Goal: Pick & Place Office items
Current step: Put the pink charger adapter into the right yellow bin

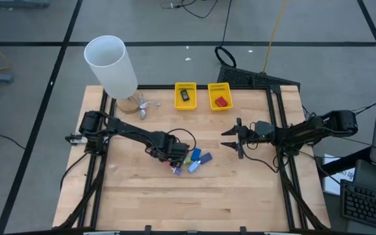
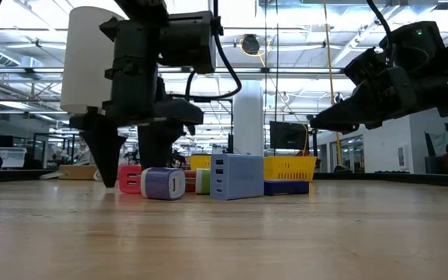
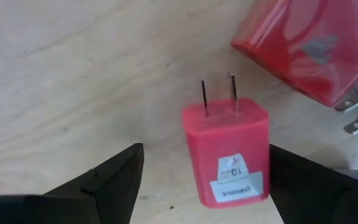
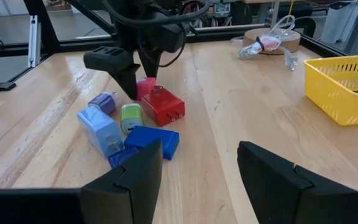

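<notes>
Left claw (image 3: 201,177) spread around glossy pink two-pronged plug cube (image 3: 227,152).

Seven small plug-in chargers are lying clustered on the surface (image 1: 240,196): two red (image 4: 164,106), two dark blue (image 4: 154,139), one light blue (image 4: 100,129), one green (image 4: 131,116), one purple; two yellow baskets (image 1: 185,95) are sitting at the far edge; one white cylinder (image 1: 111,65) is standing nearby.

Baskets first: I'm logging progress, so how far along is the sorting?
Done: one basket holds a black item, the other basket a red one. In hand: the left pincer, open, straddles a pink charger on the table, not yet gripped. Left: the pile of chargers beside it. The right pincer waits, empty.
</notes>
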Robot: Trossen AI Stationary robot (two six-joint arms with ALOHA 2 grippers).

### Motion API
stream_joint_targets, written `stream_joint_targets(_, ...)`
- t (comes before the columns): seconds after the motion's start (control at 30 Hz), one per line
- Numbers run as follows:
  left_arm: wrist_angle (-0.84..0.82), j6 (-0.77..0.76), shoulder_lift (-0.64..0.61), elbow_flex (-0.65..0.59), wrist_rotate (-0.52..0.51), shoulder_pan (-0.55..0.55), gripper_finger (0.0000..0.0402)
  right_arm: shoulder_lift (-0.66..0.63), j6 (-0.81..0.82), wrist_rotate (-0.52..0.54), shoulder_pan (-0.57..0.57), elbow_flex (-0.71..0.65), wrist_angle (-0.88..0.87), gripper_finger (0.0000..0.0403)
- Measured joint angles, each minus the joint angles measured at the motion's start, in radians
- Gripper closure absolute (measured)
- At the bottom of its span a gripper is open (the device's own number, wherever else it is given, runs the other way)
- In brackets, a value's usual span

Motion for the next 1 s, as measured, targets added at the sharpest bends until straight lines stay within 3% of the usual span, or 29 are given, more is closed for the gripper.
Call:
stream_joint_targets(0.23, 0.01, 0.003, 0.008, 0.0, 0.01, 0.0, 0.0133, 0.0, 0.0, 0.001, 0.0, 0.0, -0.001, 0.0206)
stream_joint_targets(0.57, 0.083, 0.177, 0.008, 0.0, -0.045, -0.006, 0.0215, 0.0, 0.0, 0.0, 0.0, 0.0, -0.002, 0.0206)
stream_joint_targets(0.73, 0.083, 0.197, 0.007, 0.0, -0.018, -0.007, 0.0244, 0.0, 0.0, 0.0, 0.0, 0.0, -0.002, 0.0206)
stream_joint_targets(0.87, 0.082, 0.203, 0.007, 0.0, -0.014, -0.007, 0.0246, 0.0, 0.0, 0.0, 0.0, 0.0, -0.008, 0.0206)
stream_joint_targets(1.0, 0.081, 0.248, 0.007, 0.0, -0.013, -0.007, 0.0223, 0.0, 0.0, 0.0, 0.0, 0.0, -0.025, 0.0206)
